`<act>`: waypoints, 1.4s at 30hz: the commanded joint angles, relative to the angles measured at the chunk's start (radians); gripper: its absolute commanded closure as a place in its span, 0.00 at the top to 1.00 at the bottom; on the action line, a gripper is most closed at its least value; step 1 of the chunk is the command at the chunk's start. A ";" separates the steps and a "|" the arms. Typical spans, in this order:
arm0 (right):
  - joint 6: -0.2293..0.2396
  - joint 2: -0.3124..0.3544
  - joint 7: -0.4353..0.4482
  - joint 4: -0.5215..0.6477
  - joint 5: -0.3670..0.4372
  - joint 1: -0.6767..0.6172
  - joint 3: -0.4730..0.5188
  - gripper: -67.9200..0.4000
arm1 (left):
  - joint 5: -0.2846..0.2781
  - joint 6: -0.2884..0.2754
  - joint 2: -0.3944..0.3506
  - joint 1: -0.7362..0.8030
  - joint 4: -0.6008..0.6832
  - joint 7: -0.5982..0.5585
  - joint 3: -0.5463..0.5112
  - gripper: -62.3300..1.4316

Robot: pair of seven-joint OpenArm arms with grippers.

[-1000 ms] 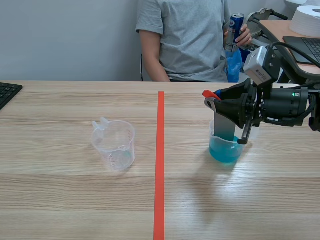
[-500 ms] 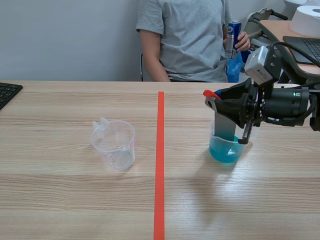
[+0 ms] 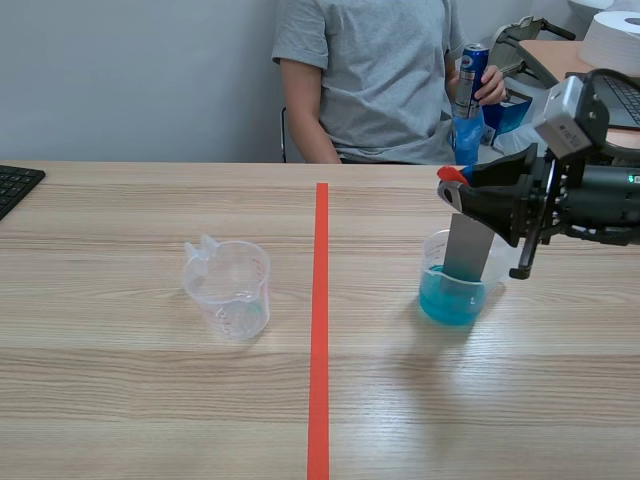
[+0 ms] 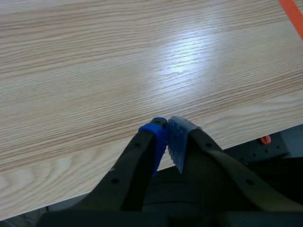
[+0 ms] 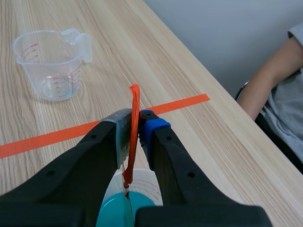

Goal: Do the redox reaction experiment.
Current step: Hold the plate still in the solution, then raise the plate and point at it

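Observation:
A clear cup of blue liquid (image 3: 451, 291) stands right of the orange tape line. My right gripper (image 3: 462, 186) is shut on the red-tipped top of a grey metal strip (image 3: 467, 247), whose lower end dips into the blue liquid. In the right wrist view the strip's red top (image 5: 133, 124) is pinched between the fingers above the blue cup (image 5: 118, 210). An empty clear measuring cup (image 3: 229, 288) sits left of the line, also seen as measuring cup (image 5: 51, 63). My left gripper (image 4: 167, 137) is shut on nothing over the table's near edge, out of the scene view.
A person in a grey shirt (image 3: 372, 75) sits across the table holding a blue can (image 3: 469, 72). A keyboard corner (image 3: 14, 184) lies at the far left. A laptop and a white paper roll (image 3: 612, 40) stand on a side table at back right.
My right gripper has shifted right and slightly up with the strip, which now leans toward the cup's right side. The person's can has moved a little.

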 commanded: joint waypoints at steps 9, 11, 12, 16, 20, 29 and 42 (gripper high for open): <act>0.008 0.077 0.014 0.087 0.071 0.012 0.060 0.03 | -0.003 -0.003 0.000 0.000 0.010 -0.016 0.000 0.09; 0.008 0.093 0.014 0.111 0.090 0.012 0.060 0.03 | -0.003 -0.003 0.000 0.000 0.010 -0.016 0.000 0.09; 0.008 0.101 0.014 0.122 0.098 0.012 0.060 0.03 | -0.003 -0.003 0.000 0.000 0.010 -0.016 0.000 0.09; 0.008 0.134 0.013 0.169 0.132 0.012 0.060 0.03 | -0.003 -0.003 0.000 0.000 0.010 -0.016 0.000 0.09; 0.008 0.165 0.013 0.210 0.169 0.012 0.060 0.03 | -0.003 -0.003 0.000 0.000 0.010 -0.016 0.000 0.09; 0.008 0.222 0.013 0.292 0.249 0.012 0.062 0.03 | -0.003 -0.003 0.000 0.000 0.010 -0.016 0.000 0.09; 0.008 0.253 0.010 0.343 0.299 0.012 0.101 0.03 | -0.003 -0.003 0.000 0.000 0.010 -0.016 0.000 0.09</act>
